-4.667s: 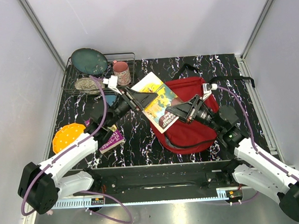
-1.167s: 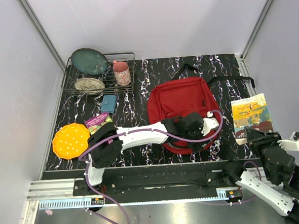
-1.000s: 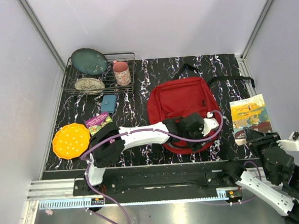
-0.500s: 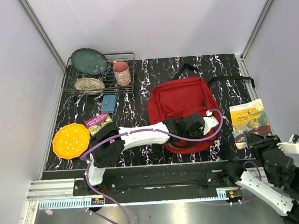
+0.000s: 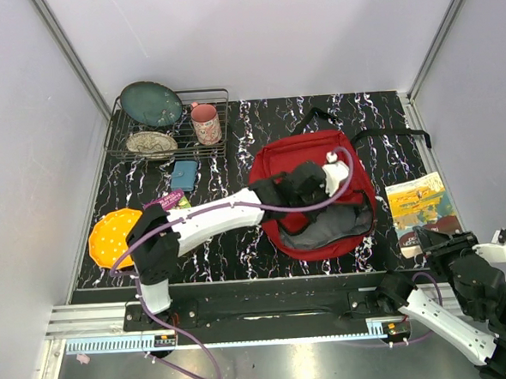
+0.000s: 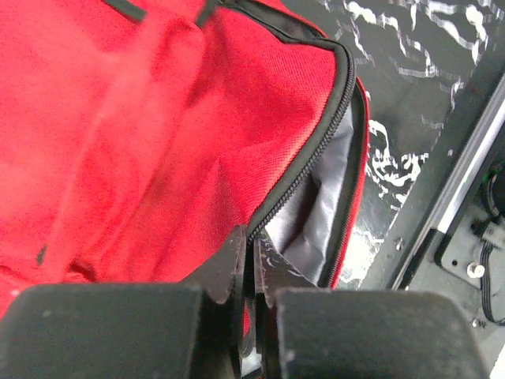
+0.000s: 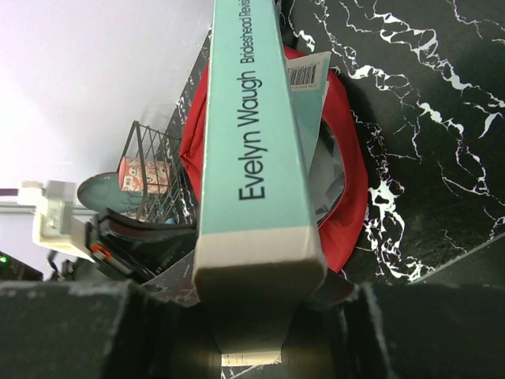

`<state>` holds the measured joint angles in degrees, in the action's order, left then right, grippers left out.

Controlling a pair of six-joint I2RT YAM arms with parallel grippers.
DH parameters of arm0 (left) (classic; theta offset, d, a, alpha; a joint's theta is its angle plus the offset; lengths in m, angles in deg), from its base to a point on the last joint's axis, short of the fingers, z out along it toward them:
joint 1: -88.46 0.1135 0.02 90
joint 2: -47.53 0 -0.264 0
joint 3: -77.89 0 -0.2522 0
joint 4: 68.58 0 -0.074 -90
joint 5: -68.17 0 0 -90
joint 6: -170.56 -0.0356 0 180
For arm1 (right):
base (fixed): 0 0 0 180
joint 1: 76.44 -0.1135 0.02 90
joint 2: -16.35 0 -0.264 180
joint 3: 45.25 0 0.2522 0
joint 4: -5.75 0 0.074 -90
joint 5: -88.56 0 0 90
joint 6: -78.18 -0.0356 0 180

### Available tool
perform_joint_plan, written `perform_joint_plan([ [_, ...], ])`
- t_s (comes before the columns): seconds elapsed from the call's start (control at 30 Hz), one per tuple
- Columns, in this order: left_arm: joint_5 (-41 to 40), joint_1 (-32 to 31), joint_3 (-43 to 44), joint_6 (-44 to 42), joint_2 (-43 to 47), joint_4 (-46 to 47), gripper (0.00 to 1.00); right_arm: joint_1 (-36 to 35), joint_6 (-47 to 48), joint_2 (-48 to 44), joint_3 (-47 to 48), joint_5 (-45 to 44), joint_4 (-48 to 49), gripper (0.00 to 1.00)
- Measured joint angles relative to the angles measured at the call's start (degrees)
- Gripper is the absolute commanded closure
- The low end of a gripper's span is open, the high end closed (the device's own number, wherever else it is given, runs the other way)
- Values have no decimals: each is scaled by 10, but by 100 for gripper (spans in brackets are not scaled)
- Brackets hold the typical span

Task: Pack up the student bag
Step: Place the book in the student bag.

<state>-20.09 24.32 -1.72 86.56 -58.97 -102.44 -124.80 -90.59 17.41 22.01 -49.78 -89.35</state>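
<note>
The student bag point(image 5: 296, 157), a red backpack, lies in the middle of the table. My left gripper point(image 5: 301, 195) is shut on its black zipper edge point(image 6: 293, 183) and holds the flap up. That leaves the mouth open, with the grey lining point(image 5: 328, 228) showing on the near side. In the left wrist view the two jaws pinch the zipper edge at the left gripper point(image 6: 253, 246), beside the lining point(image 6: 316, 213). To the right of the bag, my right gripper point(image 5: 434, 234) is shut on a yellow-covered book point(image 5: 419, 203). Its teal spine point(image 7: 251, 134) points away from the bag point(image 7: 351, 170).
A wire rack point(image 5: 116, 133) at the back left holds a teal plate point(image 5: 151, 103), a speckled dish point(image 5: 151, 144) and a pink mug point(image 5: 205, 122). An orange plate point(image 5: 111, 237), a small blue item point(image 5: 183, 175) and a purple booklet point(image 5: 170, 198) lie on the left.
My left gripper closed on the bag's zipper edge and pulled it up and back, opening the mouth. My right gripper with the book drifted slightly toward the near edge.
</note>
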Motion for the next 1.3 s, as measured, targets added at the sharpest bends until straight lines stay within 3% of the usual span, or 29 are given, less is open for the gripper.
perform_joint_plan([
  [0.4,4,84,82,44,47,-21,100,0,5,0,16,55,0,100],
  [0.77,-24,65,133,39,83,-27,100,0,5,-1,27,140,8,100],
  [1.07,-36,31,135,49,73,-35,100,0,5,-2,-90,271,112,100],
  [1.3,-45,33,135,67,73,-38,100,0,-18,-1,-202,320,214,100],
])
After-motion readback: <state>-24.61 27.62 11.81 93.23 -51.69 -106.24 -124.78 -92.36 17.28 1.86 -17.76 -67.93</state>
